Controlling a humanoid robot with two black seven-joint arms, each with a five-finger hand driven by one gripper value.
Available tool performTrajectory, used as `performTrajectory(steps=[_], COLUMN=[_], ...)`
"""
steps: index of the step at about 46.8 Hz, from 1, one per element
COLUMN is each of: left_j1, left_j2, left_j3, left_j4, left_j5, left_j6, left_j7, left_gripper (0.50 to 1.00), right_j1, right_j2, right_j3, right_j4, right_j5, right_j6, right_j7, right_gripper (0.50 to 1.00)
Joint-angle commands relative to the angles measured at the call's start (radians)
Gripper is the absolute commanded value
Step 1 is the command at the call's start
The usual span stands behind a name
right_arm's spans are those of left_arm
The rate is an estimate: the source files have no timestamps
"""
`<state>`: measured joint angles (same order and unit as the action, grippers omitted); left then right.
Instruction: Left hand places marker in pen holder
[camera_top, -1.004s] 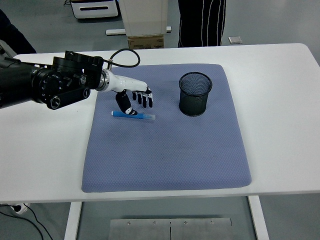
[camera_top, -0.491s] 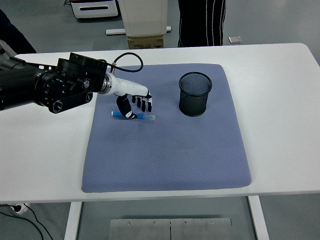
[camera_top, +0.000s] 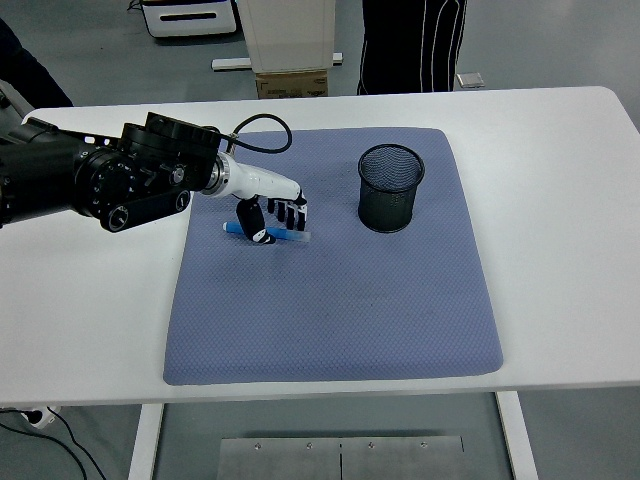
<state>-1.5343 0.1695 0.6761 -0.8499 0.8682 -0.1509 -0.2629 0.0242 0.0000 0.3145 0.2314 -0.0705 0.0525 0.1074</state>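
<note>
**A:** Start from the left. What has changed at the left hand (camera_top: 268, 212)?

**B:** It has come down. A second ago it hung above the marker (camera_top: 268, 234) with its fingers loosely spread; now the thumb and fingertips sit on or right at the barrel, drawn in around its middle. The black forearm has also advanced a little to the right over the table (camera_top: 100, 300).

**A:** Is the marker gripped?

**B:** I judge not yet. The fingers are narrowing around it, but the marker lies flat on the blue mat (camera_top: 330, 300) in the same place as before (no lift, no roll that I can see). Whether the fingertips actually press the barrel cannot be told from here. I would call this the closing stage of the grasp, with the carry and the drop still ahead.

**A:** Orientation of the marker?

**B:** Long axis nearly parallel to the table's near edge, running left to right with a very slight tilt. The darker blue end points left, toward the arm; the paler end points right, toward the pen holder (camera_top: 391, 187). Which end is the cap is too small to tell.

**A:** And the holder?

**B:** Upright black mesh cup, mouth open, on the same mat, well apart to the right of the marker. The marker will need turning upright before insertion.
</note>
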Motion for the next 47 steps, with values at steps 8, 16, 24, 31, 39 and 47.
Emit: performTrajectory(steps=[8, 16, 24, 31, 39, 47], left_j1=[0.002, 0.003, 0.0, -0.004, -0.01, -0.007], left_j2=[-0.002, -0.002, -0.001, 0.002, 0.007, 0.008], left_j3=[0.0, 0.0, 0.0, 0.0, 0.0, 0.0], left_j4=[0.002, 0.002, 0.002, 0.002, 0.002, 0.0], left_j5=[0.002, 0.003, 0.003, 0.002, 0.002, 0.002], left_j6=[0.001, 0.001, -0.001, -0.004, -0.006, -0.007], left_j7=[0.002, 0.002, 0.002, -0.001, -0.004, -0.012], left_gripper=[0.625, 0.607, 0.561, 0.5, 0.5, 0.5], right_j1=[0.0, 0.0, 0.0, 0.0, 0.0, 0.0], right_j2=[0.0, 0.0, 0.0, 0.0, 0.0, 0.0], right_j3=[0.0, 0.0, 0.0, 0.0, 0.0, 0.0], right_j4=[0.0, 0.0, -0.001, 0.0, 0.0, -0.001], right_j5=[0.0, 0.0, 0.0, 0.0, 0.0, 0.0], right_j6=[0.0, 0.001, 0.0, 0.001, 0.001, 0.001], right_j7=[0.0, 0.0, 0.0, 0.0, 0.0, 0.0], right_gripper=[1.0, 1.0, 1.0, 1.0, 1.0, 1.0])
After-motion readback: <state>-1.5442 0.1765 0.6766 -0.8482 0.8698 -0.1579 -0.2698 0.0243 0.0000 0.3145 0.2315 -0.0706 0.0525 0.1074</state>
